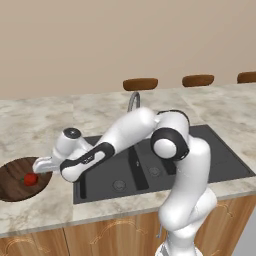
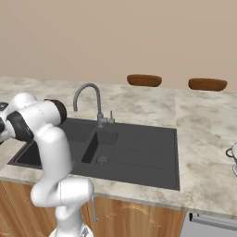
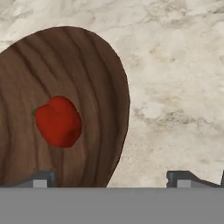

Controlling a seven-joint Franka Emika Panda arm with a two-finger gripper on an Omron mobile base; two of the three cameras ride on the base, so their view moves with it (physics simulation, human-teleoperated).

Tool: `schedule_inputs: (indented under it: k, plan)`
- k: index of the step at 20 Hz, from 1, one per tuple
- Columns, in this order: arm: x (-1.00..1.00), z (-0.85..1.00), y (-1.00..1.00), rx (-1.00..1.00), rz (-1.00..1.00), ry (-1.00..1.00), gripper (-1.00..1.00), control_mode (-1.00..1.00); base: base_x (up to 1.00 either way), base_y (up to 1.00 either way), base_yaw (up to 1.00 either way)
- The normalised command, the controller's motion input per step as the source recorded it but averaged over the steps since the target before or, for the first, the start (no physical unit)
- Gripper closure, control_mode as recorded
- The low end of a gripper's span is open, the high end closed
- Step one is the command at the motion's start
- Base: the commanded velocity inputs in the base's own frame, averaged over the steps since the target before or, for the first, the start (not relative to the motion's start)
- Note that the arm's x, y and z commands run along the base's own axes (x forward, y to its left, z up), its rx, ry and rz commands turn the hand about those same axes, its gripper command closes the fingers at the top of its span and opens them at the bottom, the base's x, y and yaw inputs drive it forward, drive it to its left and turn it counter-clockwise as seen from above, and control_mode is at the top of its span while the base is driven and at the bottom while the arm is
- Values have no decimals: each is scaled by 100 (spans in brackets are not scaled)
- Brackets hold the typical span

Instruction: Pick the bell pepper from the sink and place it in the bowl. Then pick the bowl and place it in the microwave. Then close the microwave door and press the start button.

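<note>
The red bell pepper (image 1: 31, 179) (image 3: 58, 121) lies inside the dark wooden bowl (image 1: 11, 176) (image 3: 94, 74), which sits on the marble counter left of the sink (image 1: 215, 152) (image 2: 139, 152). My gripper (image 1: 41, 164) (image 3: 111, 178) hovers just over the bowl's right rim, open, its fingertips (image 3: 40, 179) wide apart with nothing between them. The pepper is free of the fingers. One fingertip stands over the bowl, the other over bare counter. The microwave and its door are out of view.
A curved grey faucet (image 1: 133, 100) (image 2: 88, 95) rises behind the double-basin sink. Brown stool tops (image 1: 140, 83) (image 2: 144, 80) stand beyond the counter. A steel vessel's edge (image 2: 233, 155) shows at the far right. Wooden cabinet fronts (image 1: 100, 235) run below the counter.
</note>
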Motion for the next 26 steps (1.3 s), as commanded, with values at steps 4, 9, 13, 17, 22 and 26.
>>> schedule_inputs:
  k: [4,9,13,17,22,26]
  plan:
    - [33,-21,34,1,-11,13,-100,-100,0,0,0]
    - [7,-14,57,0,-9,12,-100,-100,0,0,0]
    - [2,-16,40,0,-7,12,100,-100,0,0,0]
    - [0,-14,3,1,-1,9,100,-100,0,0,0]
    - [-2,-6,-9,2,0,4,100,-100,0,0,0]
    - [-17,21,-58,10,-1,0,100,-100,0,0,0]
